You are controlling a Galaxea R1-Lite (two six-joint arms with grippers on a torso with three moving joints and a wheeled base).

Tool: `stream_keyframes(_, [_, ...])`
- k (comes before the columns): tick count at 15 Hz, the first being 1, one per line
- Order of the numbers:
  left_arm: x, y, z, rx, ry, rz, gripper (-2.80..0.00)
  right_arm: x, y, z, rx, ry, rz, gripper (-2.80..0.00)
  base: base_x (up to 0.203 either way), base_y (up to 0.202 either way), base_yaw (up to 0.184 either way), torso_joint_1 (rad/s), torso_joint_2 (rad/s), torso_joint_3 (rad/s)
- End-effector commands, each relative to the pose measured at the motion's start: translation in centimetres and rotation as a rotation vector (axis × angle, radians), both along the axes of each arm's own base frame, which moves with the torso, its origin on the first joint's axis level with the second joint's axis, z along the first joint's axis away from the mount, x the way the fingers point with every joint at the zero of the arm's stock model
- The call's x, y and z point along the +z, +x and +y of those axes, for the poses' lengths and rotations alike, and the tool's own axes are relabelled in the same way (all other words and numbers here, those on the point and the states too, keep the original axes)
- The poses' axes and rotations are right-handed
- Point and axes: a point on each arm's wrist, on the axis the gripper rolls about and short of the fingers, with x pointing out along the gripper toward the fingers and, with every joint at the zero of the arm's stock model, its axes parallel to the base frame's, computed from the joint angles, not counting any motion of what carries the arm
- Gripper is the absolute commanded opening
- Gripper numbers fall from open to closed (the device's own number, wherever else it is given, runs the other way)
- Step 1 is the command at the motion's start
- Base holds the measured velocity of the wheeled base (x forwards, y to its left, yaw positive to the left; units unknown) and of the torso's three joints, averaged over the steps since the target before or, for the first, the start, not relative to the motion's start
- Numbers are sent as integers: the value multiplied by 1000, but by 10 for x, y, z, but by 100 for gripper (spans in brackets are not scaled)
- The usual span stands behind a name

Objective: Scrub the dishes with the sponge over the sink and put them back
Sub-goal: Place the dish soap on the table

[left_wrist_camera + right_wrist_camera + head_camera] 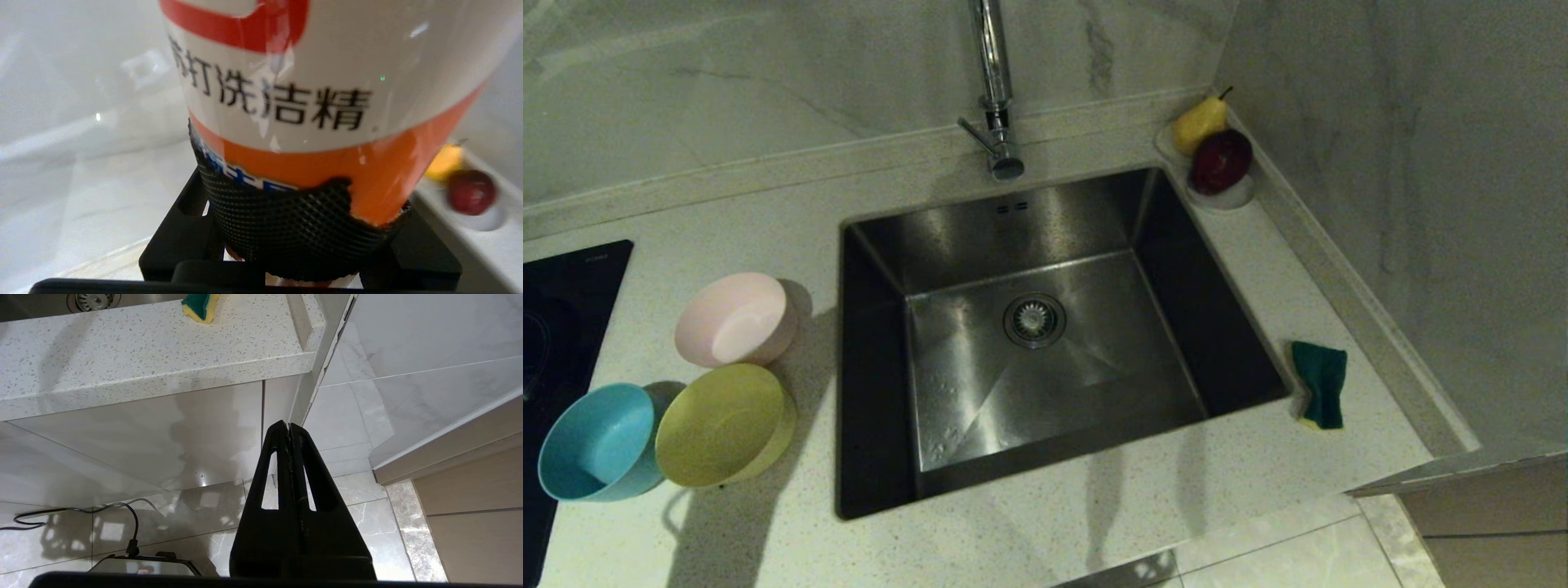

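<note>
My left end effector pinches a soap bottle. My right end effector hangs pressed together in front of the counter. Bowls wait left of the sink, sponge on its right.

The left gripper is closed around a bottle of dish soap; its black meshed pads press the lower part of the bottle. The right gripper hangs low beside the counter front, with both fingers pressed together and holding nothing.
</note>
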Motion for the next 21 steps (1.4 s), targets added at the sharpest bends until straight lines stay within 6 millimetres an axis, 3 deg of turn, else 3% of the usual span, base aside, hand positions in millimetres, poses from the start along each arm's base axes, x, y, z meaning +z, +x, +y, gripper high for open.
stream_keyframes(1, [16,-13,53,45,-97,-27,-280,0,0,0,0,0,1,-280,0,0,0,0,0,0])
stream_keyframes(8, [20,-8,146,346,-300,-85,-280,0,0,0,0,0,0,-280,0,0,0,0,0,0])
stream_keyframes(11, [3,8,172,498,-322,-8,-280,0,0,0,0,0,-1,-280,0,0,0,0,0,0])
stream_keyframes(15, [-28,46,191,542,-498,79,-280,0,0,0,0,0,1,-280,0,0,0,0,0,0])
stream_keyframes(17, [-38,59,206,605,-521,97,-280,0,0,0,0,0,1,-280,0,0,0,0,0,0])
stream_keyframes(21, [-69,107,236,699,-533,48,-280,0,0,0,0,0,1,-280,0,0,0,0,0,0])
